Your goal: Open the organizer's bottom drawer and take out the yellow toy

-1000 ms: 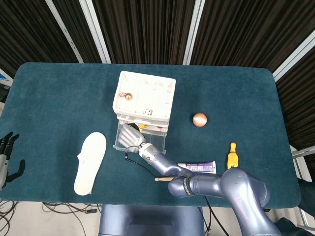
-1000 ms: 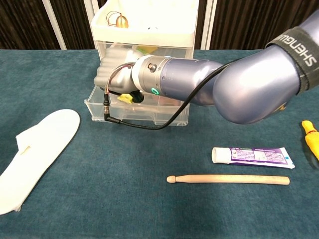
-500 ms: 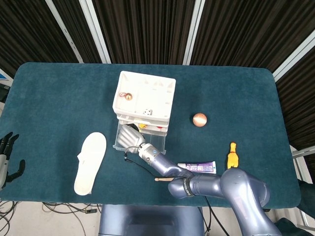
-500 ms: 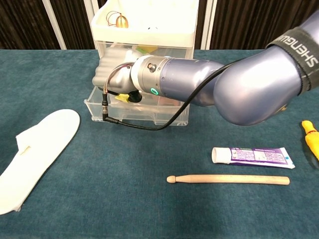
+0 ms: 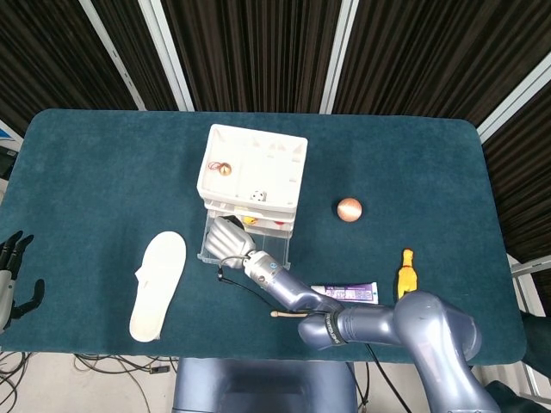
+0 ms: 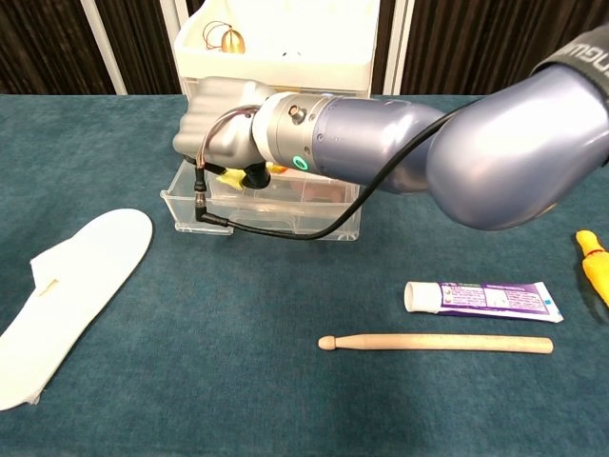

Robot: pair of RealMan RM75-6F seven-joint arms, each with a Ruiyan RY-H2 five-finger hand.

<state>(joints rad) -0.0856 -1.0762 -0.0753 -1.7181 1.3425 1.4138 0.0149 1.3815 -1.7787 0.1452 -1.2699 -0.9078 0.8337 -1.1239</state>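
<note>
- The right hand point(image 6: 221, 129) is curled around the yellow toy point(image 6: 231, 177), holding it just above the open bottom drawer point(image 6: 257, 217) so it can come out.
- The left hand point(image 5: 12, 274) hovers open above the table's left side, holding nothing.

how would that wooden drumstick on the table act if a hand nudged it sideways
The drumstick looks round and slim, so it would probably roll across the cloth. Being wood, it is likely stiff and light. The toothpaste tube lying just behind it might stop it.
</note>
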